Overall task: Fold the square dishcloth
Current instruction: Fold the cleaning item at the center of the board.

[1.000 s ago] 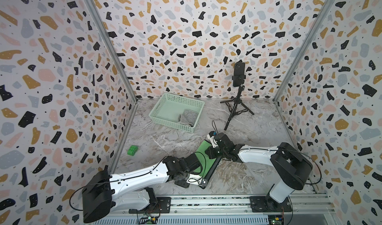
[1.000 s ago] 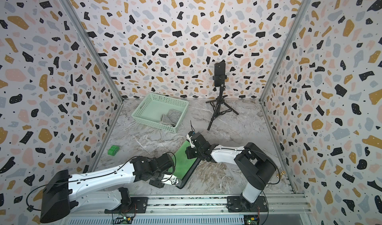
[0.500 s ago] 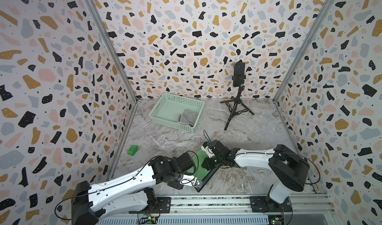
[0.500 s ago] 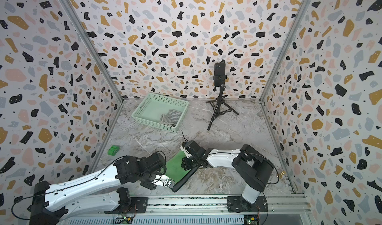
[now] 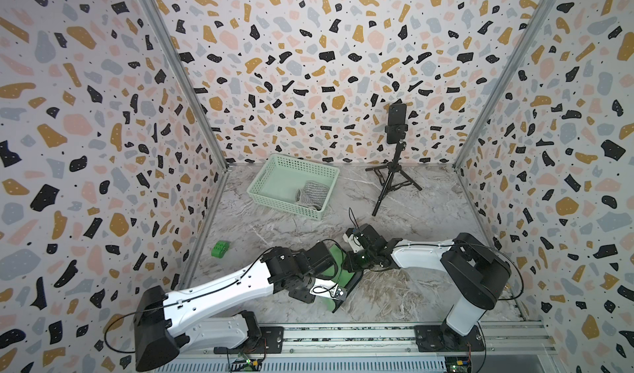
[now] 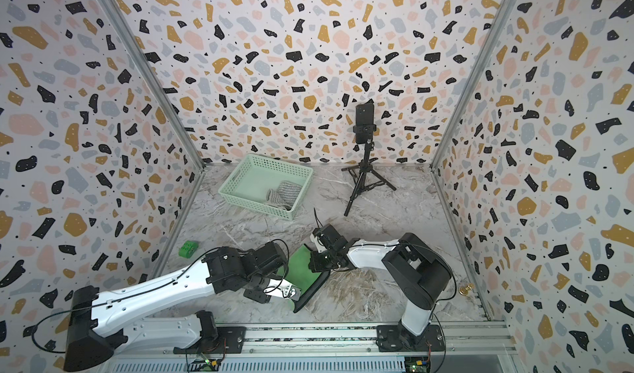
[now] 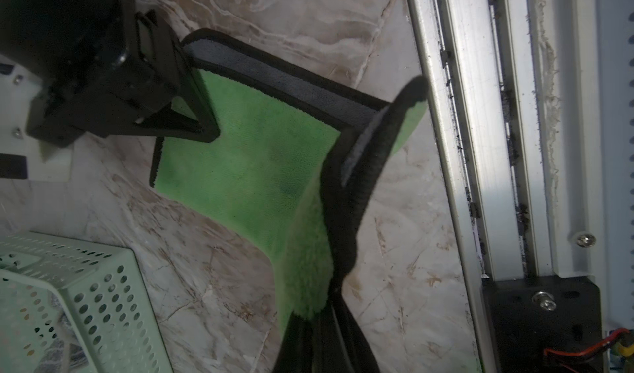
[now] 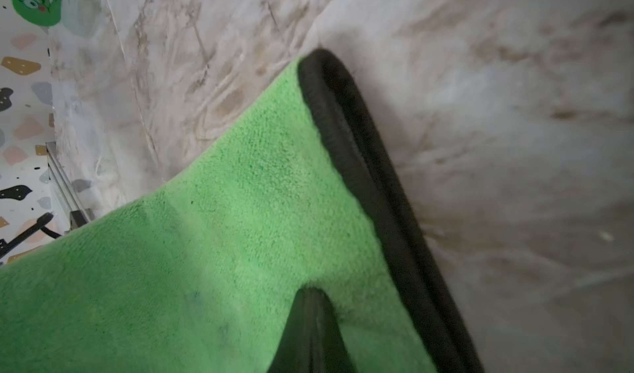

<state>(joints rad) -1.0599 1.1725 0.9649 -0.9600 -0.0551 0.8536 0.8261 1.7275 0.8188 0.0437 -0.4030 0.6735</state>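
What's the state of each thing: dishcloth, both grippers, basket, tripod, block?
green square black-edged dishcloth: partly folded, one corner lifted, grey underside showing.
left gripper: shut on the dishcloth's lifted corner.
right gripper: shut on the dishcloth's far edge.
mint perforated plastic basket: upright, holding one cloth.
grey striped cloth: crumpled inside the basket.
black phone on tripod: standing upright.
small green toy block: lying apart from both arms.

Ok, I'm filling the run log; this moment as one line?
step: folding | left gripper: shut on green dishcloth | right gripper: shut on green dishcloth | cloth: partly folded over
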